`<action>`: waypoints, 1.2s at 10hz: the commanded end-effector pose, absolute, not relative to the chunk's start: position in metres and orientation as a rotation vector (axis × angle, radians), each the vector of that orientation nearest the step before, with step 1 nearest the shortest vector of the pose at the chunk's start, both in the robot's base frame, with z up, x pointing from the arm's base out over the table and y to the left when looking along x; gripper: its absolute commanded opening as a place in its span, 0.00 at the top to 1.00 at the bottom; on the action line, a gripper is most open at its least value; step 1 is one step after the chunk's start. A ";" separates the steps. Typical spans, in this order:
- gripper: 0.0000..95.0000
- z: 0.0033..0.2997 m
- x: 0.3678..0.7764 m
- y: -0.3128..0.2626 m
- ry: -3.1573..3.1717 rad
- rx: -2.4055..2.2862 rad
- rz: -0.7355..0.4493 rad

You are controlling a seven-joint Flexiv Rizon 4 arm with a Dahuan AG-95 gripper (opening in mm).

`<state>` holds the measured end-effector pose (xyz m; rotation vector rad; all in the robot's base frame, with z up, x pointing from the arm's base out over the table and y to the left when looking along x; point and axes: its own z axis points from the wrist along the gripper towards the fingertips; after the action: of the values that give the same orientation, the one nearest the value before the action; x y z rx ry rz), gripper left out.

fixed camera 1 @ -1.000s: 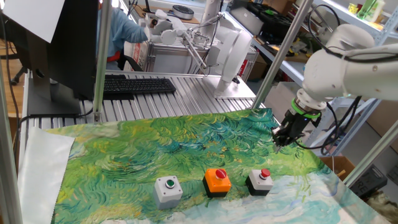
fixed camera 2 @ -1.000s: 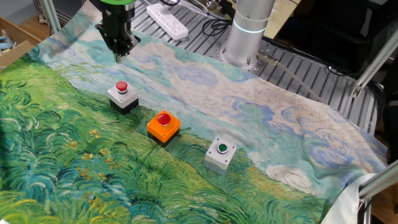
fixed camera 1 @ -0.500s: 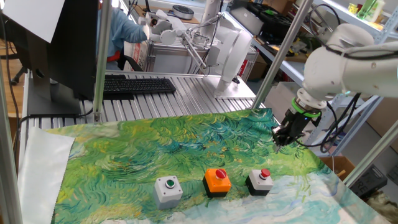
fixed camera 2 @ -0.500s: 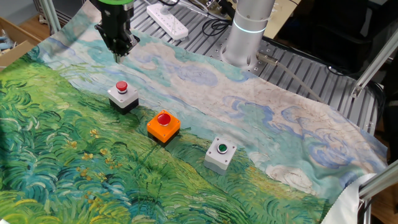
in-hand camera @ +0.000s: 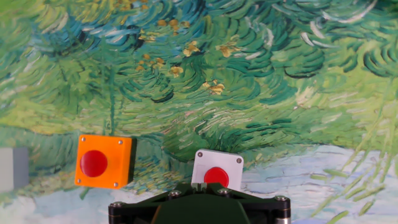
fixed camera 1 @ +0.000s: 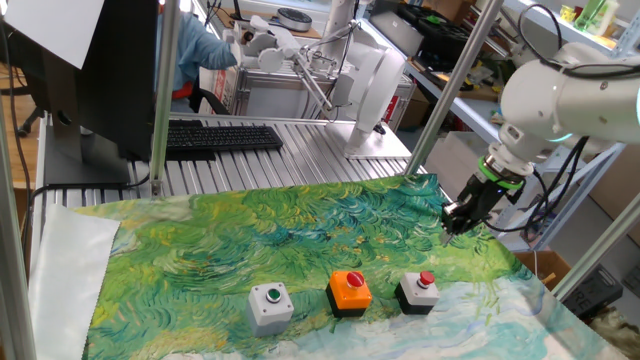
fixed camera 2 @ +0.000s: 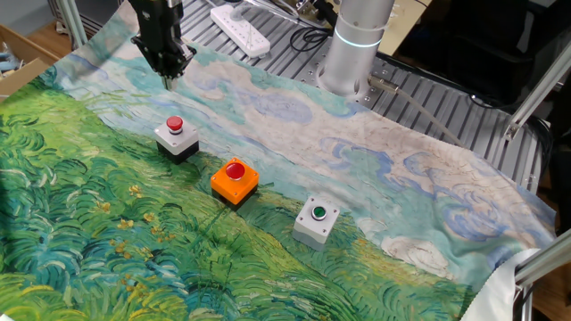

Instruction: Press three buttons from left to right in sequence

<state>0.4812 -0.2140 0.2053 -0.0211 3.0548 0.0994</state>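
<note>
Three button boxes stand in a row on the painted cloth. In one fixed view they run left to right: light grey with green cap (fixed camera 1: 270,303), orange with red cap (fixed camera 1: 350,290), white with black base and small red cap (fixed camera 1: 417,291). They also show in the other fixed view: white, orange (fixed camera 2: 235,179), grey. My gripper (fixed camera 1: 447,232) hangs above the cloth beyond the white box, touching nothing, also seen in the other fixed view (fixed camera 2: 168,76). The hand view shows its fingertips (in-hand camera: 199,185) together, over the red-capped box (in-hand camera: 216,171), with the orange box (in-hand camera: 102,162) to the left.
The cloth (fixed camera 1: 300,230) covers the table front. A keyboard (fixed camera 1: 220,137) and a monitor stand behind it on the slatted top. A power strip (fixed camera 2: 241,28) and the arm's base (fixed camera 2: 352,53) sit at the far edge. Frame posts (fixed camera 1: 160,90) rise at the sides.
The arm's upper links have swung right and up a little. The gripper tip stays almost in place above the cloth. The buttons have not moved.
</note>
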 end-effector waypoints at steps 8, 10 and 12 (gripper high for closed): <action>1.00 0.197 0.468 -0.219 3.053 -0.041 0.012; 1.00 0.174 0.462 -0.237 3.053 -0.011 0.009; 1.00 0.170 0.463 -0.240 3.057 0.044 -0.016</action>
<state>0.4654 -0.2404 0.1697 0.0438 3.0601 -0.0098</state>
